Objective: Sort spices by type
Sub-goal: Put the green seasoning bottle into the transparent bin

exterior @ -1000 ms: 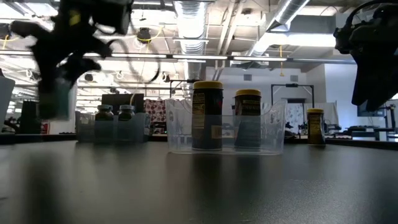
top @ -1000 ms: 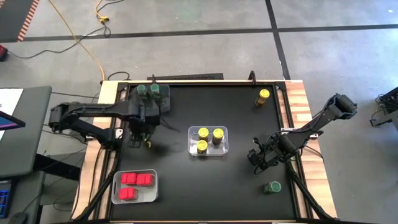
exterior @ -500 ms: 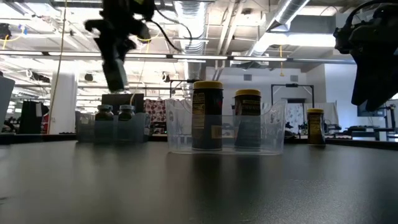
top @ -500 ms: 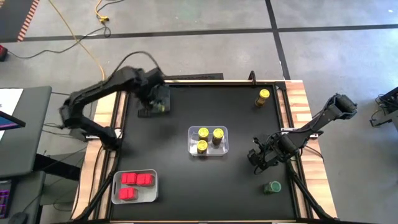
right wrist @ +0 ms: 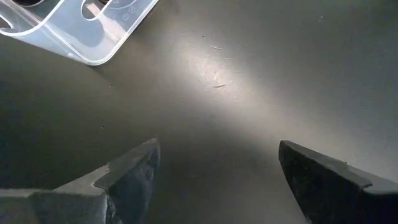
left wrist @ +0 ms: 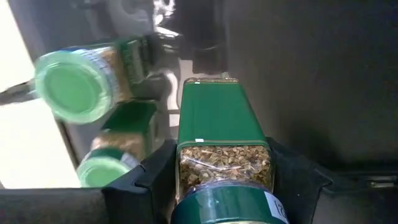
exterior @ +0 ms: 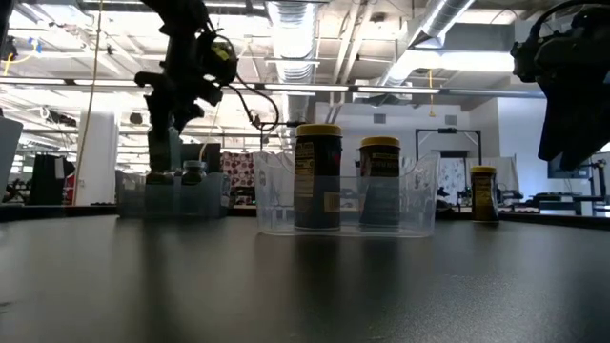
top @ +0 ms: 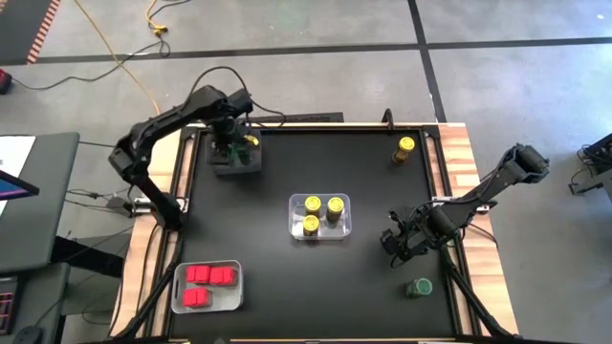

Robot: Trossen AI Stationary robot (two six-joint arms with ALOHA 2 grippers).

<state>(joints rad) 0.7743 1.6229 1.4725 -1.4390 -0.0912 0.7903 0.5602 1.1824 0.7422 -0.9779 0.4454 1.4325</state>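
Observation:
My left gripper [top: 235, 153] is at the table's far-left corner, shut on a green-lidded spice jar [left wrist: 221, 124] over the grey bin [top: 220, 169]. Two more green-lidded jars [left wrist: 71, 87] [left wrist: 106, 171] stand in that bin. My right gripper [top: 402, 239] is open above bare table at the right, touching nothing. A green-lidded jar [top: 417, 287] stands on the table near it. A yellow-lidded jar [top: 406, 146] stands at the far right. Three yellow-lidded jars sit in the clear centre bin [top: 344, 229]. Three red-topped jars lie in the near-left bin [top: 234, 298]. My left gripper pinches the green-lidded jar by its body just below the lid [left wrist: 224, 165], one finger [left wrist: 149, 180] on each side. The fingers come from above, pointing down. The jar hangs upright below them [exterior: 164, 151], its lower end still above the bin's jars.
The black table top is bordered by wooden strips on the left and right. Open surface lies between the centre bin and the near edge, and around my right gripper. A table with a screen stands off the left edge.
My left gripper, shut on the green-lidded jar, has travelled from the table's left-middle toward the far edge, rising on the way, then come down over the grey bin. The jar went with it and now hangs above the bin's jars. My right arm kept still.

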